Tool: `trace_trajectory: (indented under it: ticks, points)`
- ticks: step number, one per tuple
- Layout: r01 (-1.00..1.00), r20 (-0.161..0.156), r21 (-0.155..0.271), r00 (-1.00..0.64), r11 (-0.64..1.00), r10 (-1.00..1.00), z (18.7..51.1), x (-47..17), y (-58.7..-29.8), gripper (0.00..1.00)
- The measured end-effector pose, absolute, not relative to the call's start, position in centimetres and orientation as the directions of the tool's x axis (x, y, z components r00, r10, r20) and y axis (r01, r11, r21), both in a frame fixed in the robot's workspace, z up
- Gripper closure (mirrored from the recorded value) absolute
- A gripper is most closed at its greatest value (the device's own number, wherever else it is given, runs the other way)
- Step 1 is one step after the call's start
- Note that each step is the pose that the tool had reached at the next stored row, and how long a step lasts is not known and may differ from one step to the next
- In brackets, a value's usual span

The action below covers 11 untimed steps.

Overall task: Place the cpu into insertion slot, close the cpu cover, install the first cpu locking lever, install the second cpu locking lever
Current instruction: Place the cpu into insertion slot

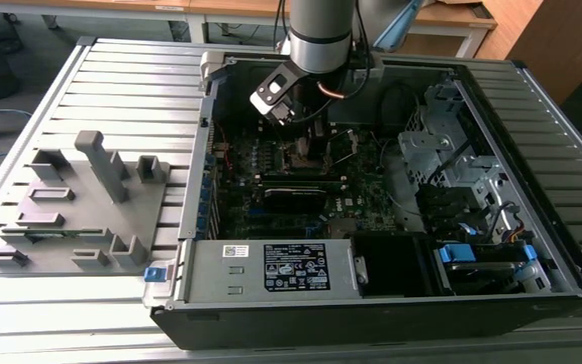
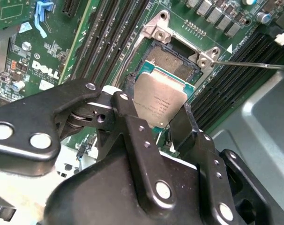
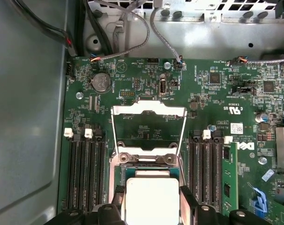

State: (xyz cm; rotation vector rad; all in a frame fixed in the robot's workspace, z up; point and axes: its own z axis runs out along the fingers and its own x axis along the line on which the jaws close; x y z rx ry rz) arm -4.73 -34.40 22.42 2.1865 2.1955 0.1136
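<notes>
I am in the first step, my gripper (image 2: 157, 115) with its jaws clamped on two edges of the chip (image 2: 160, 96), which hangs just over the socket (image 2: 172, 58), the cover (image 3: 149, 108) standing open, and I judge that seating calls for a level, squarely aligned chip.

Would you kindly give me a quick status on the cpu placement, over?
Status: gripper shut on cpu. Held over insertion slot, apparently not seated. The cpu cover swung open, off the slot. Nothing seen in the way.
</notes>
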Motion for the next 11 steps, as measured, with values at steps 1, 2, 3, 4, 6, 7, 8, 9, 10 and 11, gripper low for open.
trace_trajectory:
  ticks: [1, 2, 3, 4, 6, 7, 8, 9, 10, 11]
  points:
    - [0.997, 0.022, 0.081, -0.005, 0.003, 1.000, 22.3, -4.7, -34.4, 0.46]
    - [0.997, 0.022, 0.081, -0.005, 0.003, 1.000, 22.1, -4.7, -34.4, 0.46]
    - [0.997, 0.023, 0.081, -0.005, 0.003, 1.000, 21.9, -4.8, -34.4, 0.46]
    - [0.997, 0.023, 0.081, -0.005, 0.003, 1.000, 21.8, -4.8, -34.4, 0.46]
    - [0.997, 0.023, 0.081, -0.005, 0.003, 1.000, 21.6, -4.8, -34.4, 0.46]
    - [0.997, 0.022, 0.081, -0.005, 0.003, 1.000, 21.5, -4.8, -34.4, 0.46]
    - [0.997, 0.023, 0.081, -0.005, 0.003, 1.000, 21.4, -4.9, -34.4, 0.46]
    - [0.997, 0.022, 0.081, -0.005, 0.003, 1.000, 21.4, -4.9, -34.4, 0.46]
    - [0.997, 0.023, 0.081, -0.005, 0.003, 1.000, 21.3, -5.0, -34.4, 0.46]
    - [0.997, 0.023, 0.081, -0.005, 0.003, 1.000, 21.3, -5.0, -34.4, 0.46]
